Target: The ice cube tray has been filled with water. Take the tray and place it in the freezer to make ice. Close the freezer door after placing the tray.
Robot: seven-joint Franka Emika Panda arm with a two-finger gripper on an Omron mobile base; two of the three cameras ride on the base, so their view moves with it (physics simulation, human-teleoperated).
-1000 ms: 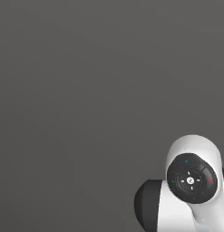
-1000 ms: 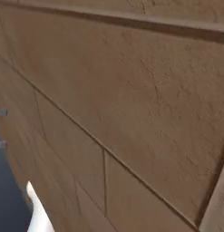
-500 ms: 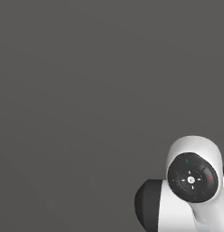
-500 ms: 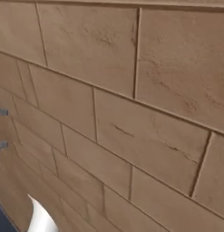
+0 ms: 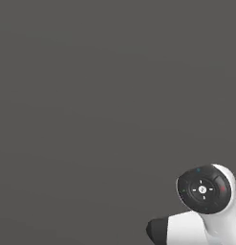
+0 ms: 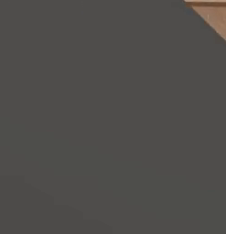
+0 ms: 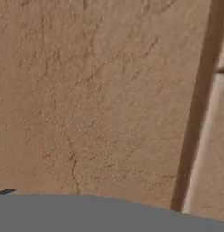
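Note:
The ice cube tray, its water, the freezer and the freezer door are out of view. A white arm joint with a dark round cap (image 5: pixel 203 189) rises at the lower right of the left base view. The hand view looks straight at a brown stone tile (image 7: pixel 99 90) from very close, and a grey surface runs across the bottom of the view. My gripper's fingers are not to be made out there.
A flat dark grey surface (image 5: pixel 91 95) stands right in front of the left base view. The same kind of grey surface (image 6: pixel 87 114) covers the right base view, with a brown tiled corner (image 6: pixel 217 18) at top right. A dark groove (image 7: pixel 195 113) borders the tile.
The right base view has swung from a brown tiled wall to a plain dark grey surface, so the camera has moved. The grey backdrop in the left base view looks the same, but the arm joint has turned.

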